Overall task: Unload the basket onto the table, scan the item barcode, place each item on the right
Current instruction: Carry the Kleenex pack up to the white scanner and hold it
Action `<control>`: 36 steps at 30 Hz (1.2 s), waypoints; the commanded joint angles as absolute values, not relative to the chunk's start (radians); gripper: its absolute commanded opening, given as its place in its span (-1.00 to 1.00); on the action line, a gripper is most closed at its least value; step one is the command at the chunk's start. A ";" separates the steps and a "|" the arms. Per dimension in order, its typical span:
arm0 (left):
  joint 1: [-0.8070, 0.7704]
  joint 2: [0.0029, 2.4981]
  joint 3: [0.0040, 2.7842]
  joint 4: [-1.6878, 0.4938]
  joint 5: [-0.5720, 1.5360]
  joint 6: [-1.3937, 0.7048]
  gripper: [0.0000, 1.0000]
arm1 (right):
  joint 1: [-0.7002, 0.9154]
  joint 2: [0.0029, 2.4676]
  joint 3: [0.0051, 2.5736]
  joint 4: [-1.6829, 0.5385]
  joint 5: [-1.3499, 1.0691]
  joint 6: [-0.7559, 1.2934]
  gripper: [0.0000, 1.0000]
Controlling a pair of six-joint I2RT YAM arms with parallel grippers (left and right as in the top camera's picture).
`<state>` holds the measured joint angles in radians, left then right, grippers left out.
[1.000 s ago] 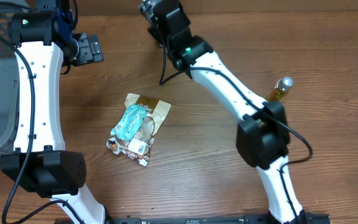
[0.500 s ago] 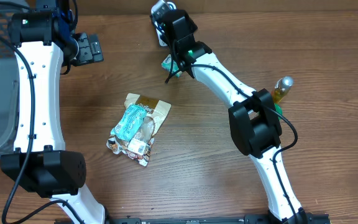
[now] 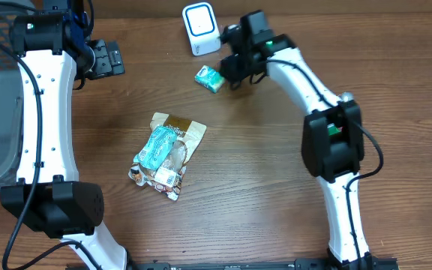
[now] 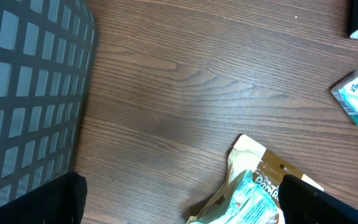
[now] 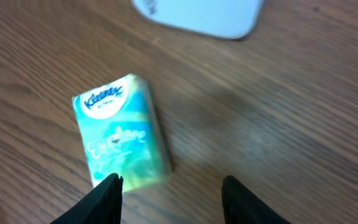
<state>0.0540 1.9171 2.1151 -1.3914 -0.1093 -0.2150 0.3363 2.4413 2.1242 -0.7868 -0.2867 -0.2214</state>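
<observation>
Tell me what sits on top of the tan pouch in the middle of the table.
A teal packet lies on the tan pouch, with a crumpled printed wrapper at its near end. The pouch's covered face cannot be seen.

Even soft light, right wrist view blurred

We hold our left gripper wide open; our right gripper, on a stretched arm, has fingers parted.

The white scanner is cropped at top (right wrist view), the snack bag at bottom (left wrist view).
</observation>
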 commanded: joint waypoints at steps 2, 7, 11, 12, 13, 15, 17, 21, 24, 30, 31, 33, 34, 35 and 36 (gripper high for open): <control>0.052 1.902 2.128 -1.390 -0.111 -0.225 0.99 | 0.326 2.385 2.095 -0.743 -0.419 -0.209 -0.03; 0.052 1.902 2.128 -1.390 -0.111 -0.225 0.99 | 0.344 2.396 2.094 -0.699 -0.457 -0.209 -0.03; 0.051 1.902 2.128 -1.390 -0.111 -0.225 0.99 | 0.353 2.436 2.094 -0.674 -0.427 -0.209 -0.04; 0.051 1.902 2.128 -1.390 -0.111 -0.225 0.99 | 0.353 2.453 2.094 -0.667 -0.411 -0.209 -0.03; 0.051 1.902 2.128 -1.390 -0.111 -0.225 0.99 | 0.353 2.466 2.094 -0.662 -0.400 -0.209 -0.04; 0.051 1.902 2.128 -1.390 -0.111 -0.225 0.99 | 0.352 2.511 2.094 -0.648 -0.391 -0.203 -0.04; 0.052 1.902 2.128 -1.390 -0.111 -0.225 0.99 | 0.352 2.535 2.094 -0.646 -0.394 -0.183 -0.06; 0.051 1.902 2.128 -1.390 -0.111 -0.225 0.99 | 0.359 2.566 2.094 -0.675 -0.394 -0.183 -0.22; 0.051 1.902 2.128 -1.390 -0.111 -0.225 0.99 | 0.364 2.568 2.095 -0.671 -0.393 -0.183 -0.63; 0.051 1.902 2.128 -1.390 -0.111 -0.225 0.99 | 0.368 2.429 2.201 -0.663 -0.316 -0.179 -0.93; 0.051 1.902 2.128 -1.390 -0.111 -0.225 0.99 | 0.381 2.396 2.221 -0.636 -0.237 -0.183 -0.93; 0.051 1.902 2.128 -1.390 -0.111 -0.225 0.99 | 0.414 2.365 2.230 -0.552 -0.049 -0.192 -0.93; 0.051 1.902 2.128 -1.390 -0.111 -0.225 0.99 | 0.443 2.366 2.229 -0.480 0.086 -0.219 -0.93; 0.051 1.902 2.128 -1.390 -0.111 -0.225 0.99 | 0.455 2.371 2.228 -0.449 0.136 -0.239 -0.93; 0.051 1.902 2.128 -1.390 -0.111 -0.225 0.99 | 0.470 2.383 2.226 -0.402 0.204 -0.244 -0.93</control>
<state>0.0540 1.9171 2.1151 -1.3914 -0.1093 -0.2150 0.4145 2.4344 2.1944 -0.4622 -0.0612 -0.2020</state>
